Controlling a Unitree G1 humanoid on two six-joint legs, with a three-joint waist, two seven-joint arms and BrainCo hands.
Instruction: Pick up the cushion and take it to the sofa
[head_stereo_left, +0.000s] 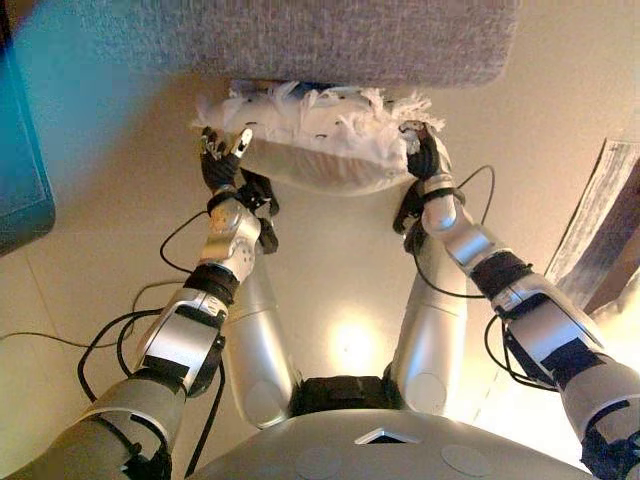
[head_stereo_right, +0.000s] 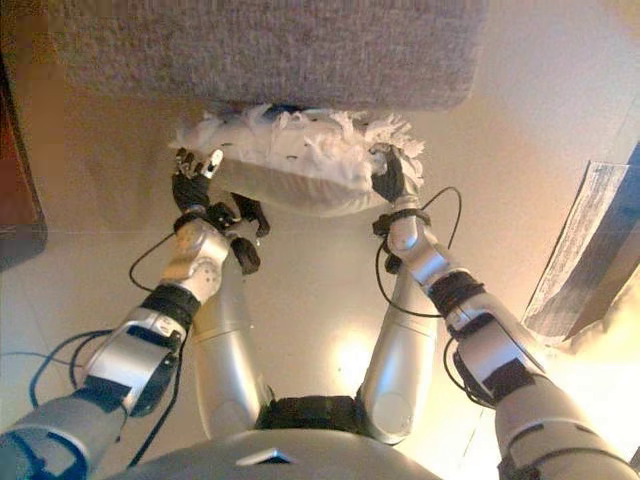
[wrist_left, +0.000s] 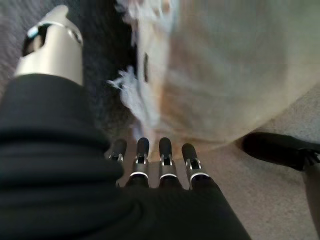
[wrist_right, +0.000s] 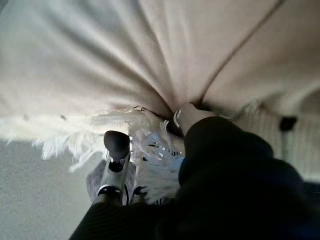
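A: In the left eye view, where is the cushion (head_stereo_left: 320, 135)?

B: It is a white, fringed cushion, held up off the floor between the two hands, just in front of the grey sofa (head_stereo_left: 330, 40) and touching or overlapping its front edge. The left hand (head_stereo_left: 222, 160) is at the cushion's left end, the right hand (head_stereo_left: 422, 150) at its right end.

A: Does the right eye view add anything?

B: The same scene. The right hand sinks into the fringe at the cushion's right corner, and the left hand stands upright against the left end. A striped rug (head_stereo_right: 580, 250) lies on the floor (head_stereo_right: 330, 300) to the right, well apart.

A: How does the left hand look in its own wrist view?

B: Its fingers (wrist_left: 165, 155) are straight, side by side, with their dark tips against the cushion's underside. The thumb (wrist_left: 52, 45) stands apart, also straight, on the fringed side. So the hand is spread and pressing, not curled round the cloth.

A: And the right wrist view?

B: The thumb (wrist_right: 187, 117) digs into the cushion's fabric, which puckers into folds around it. One dark-tipped finger (wrist_right: 116, 145) bends up among the white fringe on the other side. The cushion's edge is pinched between them, so this hand is clamped on the cushion.
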